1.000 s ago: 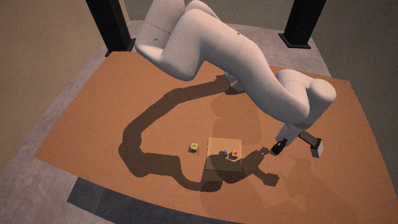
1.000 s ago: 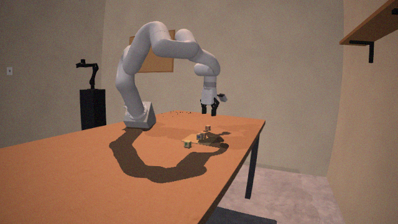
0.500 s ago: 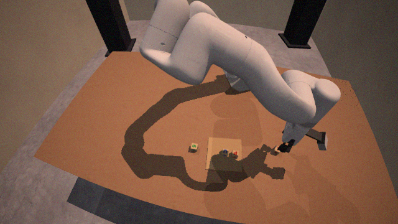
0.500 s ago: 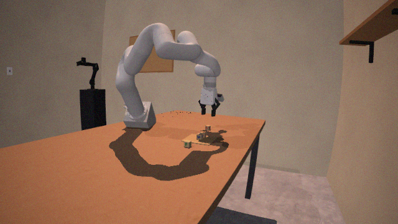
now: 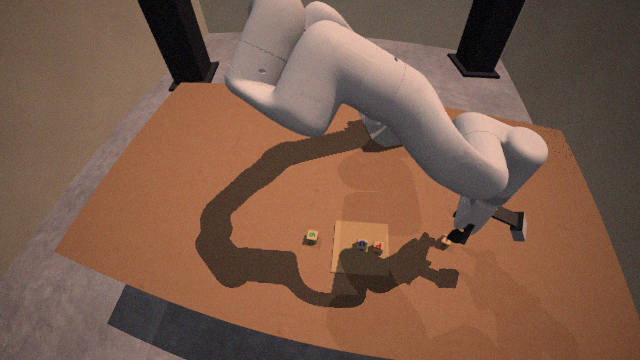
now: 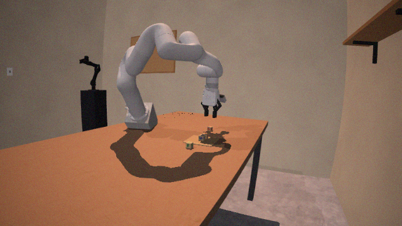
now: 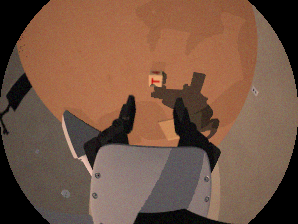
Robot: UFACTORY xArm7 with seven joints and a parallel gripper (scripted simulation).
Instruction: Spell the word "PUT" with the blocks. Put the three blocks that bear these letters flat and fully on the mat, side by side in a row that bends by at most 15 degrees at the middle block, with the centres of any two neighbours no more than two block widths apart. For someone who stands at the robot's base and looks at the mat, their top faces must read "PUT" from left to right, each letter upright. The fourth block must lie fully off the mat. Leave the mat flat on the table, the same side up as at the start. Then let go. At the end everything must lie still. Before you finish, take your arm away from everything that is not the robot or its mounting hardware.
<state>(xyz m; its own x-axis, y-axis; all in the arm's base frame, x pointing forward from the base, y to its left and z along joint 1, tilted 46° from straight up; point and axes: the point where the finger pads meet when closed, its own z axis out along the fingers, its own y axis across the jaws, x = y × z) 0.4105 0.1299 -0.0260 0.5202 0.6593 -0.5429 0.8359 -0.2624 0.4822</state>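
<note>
in the top view, the tan mat (image 5: 351,231) (image 6: 193,140) (image 7: 168,128) lies flat at the lower middle of the frame, with two blocks on it and the arm's shadow across its lower part. the block with the blue letter (image 5: 361,245) (image 6: 201,137) sits right of the mat's middle, and the block with the red p (image 5: 378,247) is beside it, toward the mat's right edge. the block with the green letter (image 5: 312,236) (image 6: 189,145) is off the mat, to its left. the t block (image 5: 445,241) (image 6: 210,129) (image 7: 155,80) is off it too, on the table (image 5: 265,200) (image 6: 94,169) (image 7: 80,60) to the right.

the blocks are cubes, with no long axis. the pair on the mat makes a short row running left to right in the top frame, dipping slightly at the right. the red t faces up in the wrist view, at upper centre; which way the blue letter points is too small to tell.

farther back in the exterior view, the gripper (image 5: 455,236) (image 6: 210,115) (image 7: 155,103) hangs above the table right of centre, fingers apart with nothing between them. the white arm (image 5: 375,75) (image 6: 179,51) arches back to its base at centre left.

In the top view, my arm (image 5: 380,75) (image 6: 182,50) is now more to the right than one second ago, and my gripper (image 5: 454,235) (image 6: 210,115) (image 7: 155,103) has moved with it. The T block (image 5: 444,241) (image 6: 210,129) (image 7: 155,80), mostly hidden before, now shows beside it. My shadow (image 5: 400,265) (image 6: 217,138) (image 7: 175,97) now darkens the P block (image 5: 378,247).
</note>
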